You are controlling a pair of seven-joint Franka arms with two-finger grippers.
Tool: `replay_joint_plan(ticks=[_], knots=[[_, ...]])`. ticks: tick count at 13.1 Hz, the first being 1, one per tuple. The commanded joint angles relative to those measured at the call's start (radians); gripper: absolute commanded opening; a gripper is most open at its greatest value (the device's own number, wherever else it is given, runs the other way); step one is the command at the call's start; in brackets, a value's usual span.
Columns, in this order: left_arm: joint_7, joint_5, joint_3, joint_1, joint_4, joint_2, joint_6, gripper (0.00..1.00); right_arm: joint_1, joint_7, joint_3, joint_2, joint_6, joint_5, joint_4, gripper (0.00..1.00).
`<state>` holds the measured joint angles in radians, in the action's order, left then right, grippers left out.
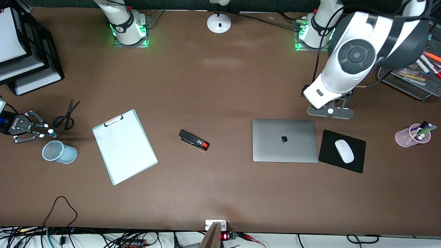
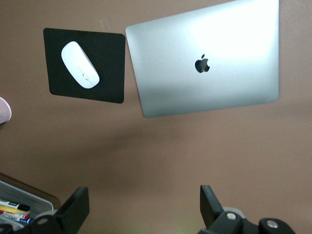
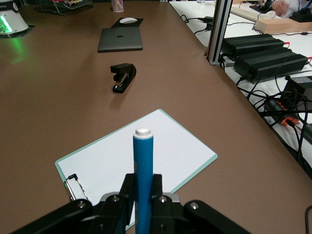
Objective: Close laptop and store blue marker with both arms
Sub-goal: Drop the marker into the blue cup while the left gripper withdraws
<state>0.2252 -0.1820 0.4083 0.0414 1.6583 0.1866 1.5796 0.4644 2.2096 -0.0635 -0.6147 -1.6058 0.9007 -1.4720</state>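
The laptop lies shut on the brown table, lid down, apple logo up; it also shows in the left wrist view and the right wrist view. My left gripper hangs open and empty over bare table beside the laptop's back edge, its fingers wide apart. My right gripper is shut on the blue marker, whose whitish end sticks out past the fingertips. It is over the table right by a blue mesh cup at the right arm's end.
Scissors lie by the mesh cup; a clipboard and a black stapler lie between the mesh cup and the laptop. A mouse sits on a black pad. A pink pen cup and a marker tray stand at the left arm's end.
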Motion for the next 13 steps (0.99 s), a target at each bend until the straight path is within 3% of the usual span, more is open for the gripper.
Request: replay_joint_plan(ticks=[1, 3, 8, 11, 13], knots=[[-0.096, 0.07, 0.006, 0.072, 0.018, -0.047, -0.015, 1.0, 0.026, 0.053, 0.01, -0.04, 0.017, 0.076, 0.074, 0.03], [-0.104, 0.072, 0.006, 0.089, 0.023, -0.07, -0.016, 1.0, 0.052, 0.059, 0.013, -0.101, 0.027, 0.086, 0.133, 0.03], [-0.252, 0.132, 0.003, 0.184, 0.028, -0.111, -0.026, 1.0, 0.073, 0.084, 0.013, -0.169, 0.026, 0.149, 0.141, 0.03], [-0.329, 0.15, -0.072, 0.169, 0.096, -0.194, 0.019, 1.0, 0.073, 0.096, 0.014, -0.201, 0.024, 0.162, 0.148, 0.04], [-0.346, 0.15, -0.184, 0.088, 0.112, -0.216, 0.026, 1.0, 0.074, 0.101, 0.014, -0.224, 0.02, 0.164, 0.154, 0.05]])
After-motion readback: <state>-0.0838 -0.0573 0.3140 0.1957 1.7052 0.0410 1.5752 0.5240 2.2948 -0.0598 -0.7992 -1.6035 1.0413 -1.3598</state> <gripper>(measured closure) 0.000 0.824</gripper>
